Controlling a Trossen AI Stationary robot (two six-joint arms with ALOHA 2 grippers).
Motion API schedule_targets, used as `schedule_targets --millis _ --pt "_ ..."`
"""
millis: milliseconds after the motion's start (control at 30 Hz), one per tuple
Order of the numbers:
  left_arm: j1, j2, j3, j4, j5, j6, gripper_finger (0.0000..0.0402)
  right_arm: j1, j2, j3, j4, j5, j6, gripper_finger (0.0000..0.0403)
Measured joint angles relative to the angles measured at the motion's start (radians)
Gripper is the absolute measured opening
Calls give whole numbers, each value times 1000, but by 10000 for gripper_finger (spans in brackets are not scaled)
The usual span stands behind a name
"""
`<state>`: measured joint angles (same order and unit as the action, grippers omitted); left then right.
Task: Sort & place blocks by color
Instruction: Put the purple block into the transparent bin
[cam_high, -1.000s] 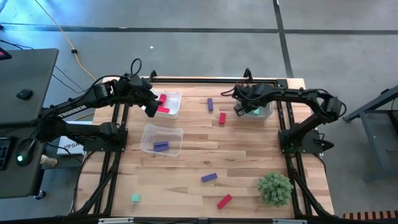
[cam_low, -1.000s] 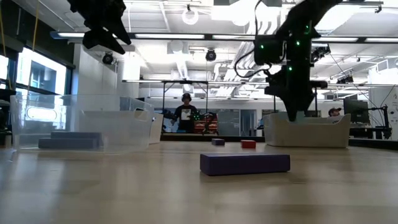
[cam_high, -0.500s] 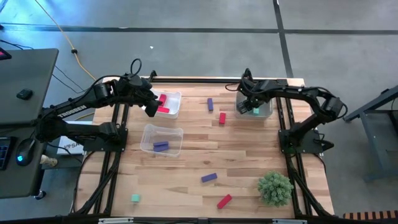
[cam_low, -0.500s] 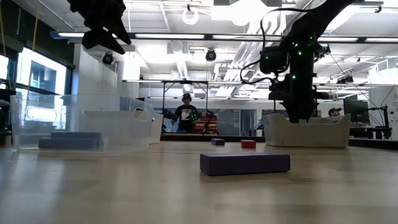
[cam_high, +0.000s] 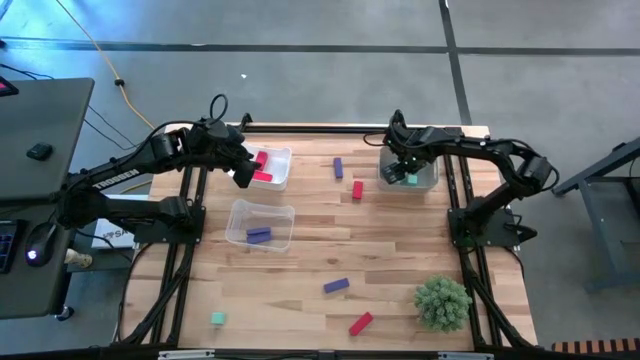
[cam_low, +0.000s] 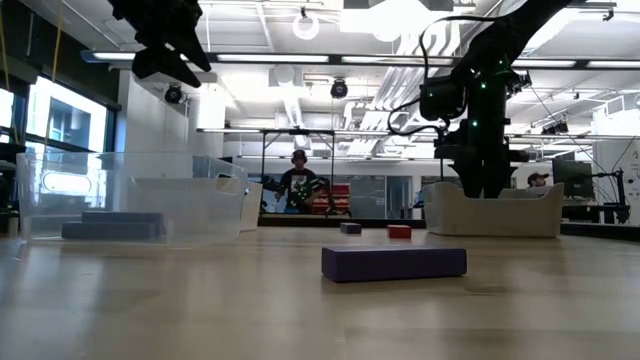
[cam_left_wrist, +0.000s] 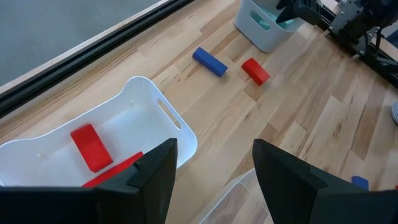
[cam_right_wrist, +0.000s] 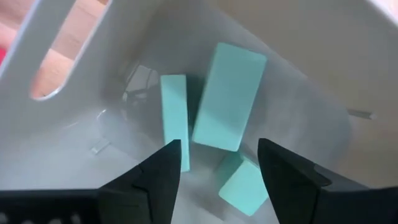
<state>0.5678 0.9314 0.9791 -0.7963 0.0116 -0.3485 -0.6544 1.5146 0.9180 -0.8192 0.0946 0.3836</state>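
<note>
The left gripper (cam_high: 243, 172) hangs with fingers spread and empty beside the white bin (cam_high: 281, 170), which holds two red blocks (cam_left_wrist: 92, 147). Just nearer, a clear bin (cam_high: 240, 215) holds two purple blocks (cam_high: 259, 235). On the open table (cam_high: 390, 250) lie purple (cam_high: 336, 286), red (cam_high: 358, 190) and teal (cam_high: 217, 318) blocks, well apart. The right gripper (cam_high: 402, 172), fingers parted and empty, sits over the far-right bin (cam_high: 432, 180), above three teal blocks (cam_right_wrist: 227, 96)
</note>
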Motion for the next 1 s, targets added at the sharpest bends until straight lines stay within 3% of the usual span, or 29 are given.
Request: schedule_targets --millis 567,1000 --pt "-6 0 0 20 -70 -31 243 53 -28 131 -167 10 38 203" --pt "-166 59 0 131 -67 -94 243 123 -204 137 -149 17 236 204"
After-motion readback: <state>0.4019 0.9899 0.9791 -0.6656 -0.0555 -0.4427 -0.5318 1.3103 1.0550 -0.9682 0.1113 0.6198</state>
